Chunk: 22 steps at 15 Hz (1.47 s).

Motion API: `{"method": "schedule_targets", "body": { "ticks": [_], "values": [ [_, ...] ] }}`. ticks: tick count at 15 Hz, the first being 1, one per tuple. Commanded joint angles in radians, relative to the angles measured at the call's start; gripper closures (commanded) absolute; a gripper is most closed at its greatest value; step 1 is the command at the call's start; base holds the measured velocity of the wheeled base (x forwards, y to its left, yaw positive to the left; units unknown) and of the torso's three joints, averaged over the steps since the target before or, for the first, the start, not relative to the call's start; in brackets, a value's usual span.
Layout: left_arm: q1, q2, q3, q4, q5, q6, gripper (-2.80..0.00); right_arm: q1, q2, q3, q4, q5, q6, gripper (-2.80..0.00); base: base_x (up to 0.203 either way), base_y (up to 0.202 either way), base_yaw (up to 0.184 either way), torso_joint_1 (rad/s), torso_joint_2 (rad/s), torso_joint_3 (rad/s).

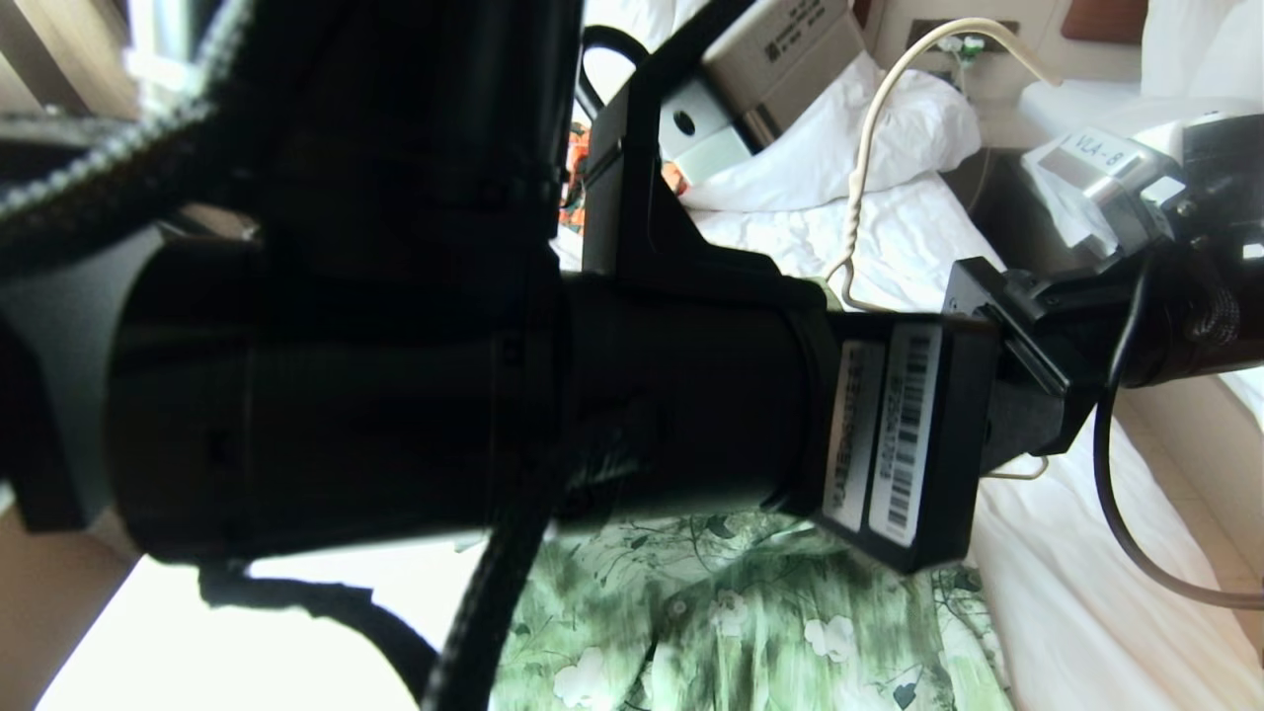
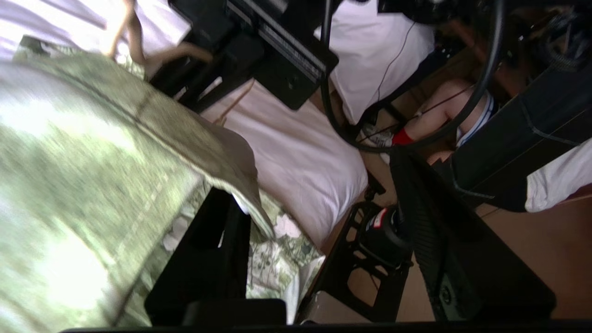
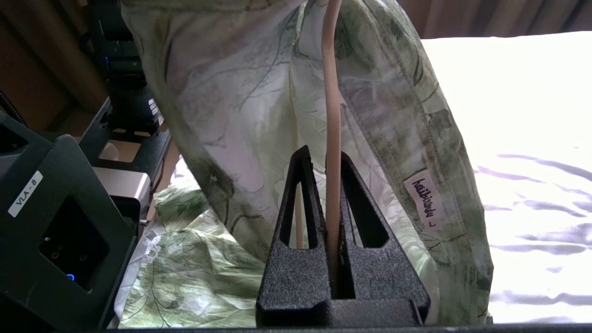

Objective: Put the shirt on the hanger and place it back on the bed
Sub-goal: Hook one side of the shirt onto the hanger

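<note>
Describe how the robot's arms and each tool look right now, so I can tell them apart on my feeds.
Both are matte black. The left arm is a thick cylinder with white barcode stickers and a braided cable. The right arm carries a silver block labelled VLA-8 and a thin black cable. The right tool has textured triangular fingers with cut-out windows.

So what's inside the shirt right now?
A hanger wire runs up inside the shirt, pinched by the right end effector. Its upper part is in plain view.

One shirt (image 3: pixel 222 120), one hanger (image 3: pixel 331 115), two claws in view.
</note>
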State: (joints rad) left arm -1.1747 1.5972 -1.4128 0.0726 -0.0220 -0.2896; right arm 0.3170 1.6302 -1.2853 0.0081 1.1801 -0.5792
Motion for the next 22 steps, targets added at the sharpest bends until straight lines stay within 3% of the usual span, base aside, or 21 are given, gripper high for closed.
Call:
{"method": "schedule_targets", "body": {
  "ticks": [1,4,8,9,12,14,17,21,22],
  "values": [
    [-0.021,-0.015,0.085,0.001,0.023,0.000,-2.80,-0.001,0.000,-0.002,0.000,0.001,-0.003,0.00,0.000,0.000,0.000,0.000,0.00,0.000],
    [-0.043,-0.069,0.202,0.003,0.090,-0.002,-2.80,0.001,0.002,-0.012,-0.045,-0.056,0.054,0.00,0.000,0.000,0.000,0.000,0.00,0.000],
    [-0.036,-0.246,0.304,0.052,0.175,0.007,-2.80,0.060,-0.039,0.003,-0.161,-0.095,0.198,0.00,0.000,0.000,0.000,0.000,0.00,0.000],
    [-0.023,-0.304,0.322,0.111,0.185,0.021,0.00,0.062,-0.050,0.023,-0.166,-0.097,0.200,0.00,0.000,0.000,0.000,0.000,0.00,0.000],
    [0.054,-0.479,0.360,0.218,0.197,0.064,0.00,0.071,-0.107,0.065,-0.168,-0.099,0.200,0.00,0.000,0.000,0.000,0.000,0.00,0.000],
    [0.149,-0.579,0.307,0.326,0.200,0.099,0.00,0.082,-0.128,0.078,-0.167,-0.107,0.203,0.00,0.000,0.000,0.000,0.000,0.00,0.000],
    [0.175,-0.628,0.130,0.479,0.202,0.118,0.00,0.104,-0.159,0.121,-0.168,-0.130,0.203,0.00,0.000,0.000,0.000,0.000,0.00,0.000],
    [0.188,-0.562,0.038,0.514,0.202,0.210,0.00,0.144,-0.158,0.121,-0.167,-0.172,0.204,0.00,0.000,0.000,0.000,0.000,0.00,0.000],
    [0.185,-0.537,0.013,0.514,0.196,0.256,-2.80,0.166,-0.157,0.124,-0.160,-0.172,0.205,0.00,0.000,0.000,0.000,0.000,0.00,0.000]
  ]
}}
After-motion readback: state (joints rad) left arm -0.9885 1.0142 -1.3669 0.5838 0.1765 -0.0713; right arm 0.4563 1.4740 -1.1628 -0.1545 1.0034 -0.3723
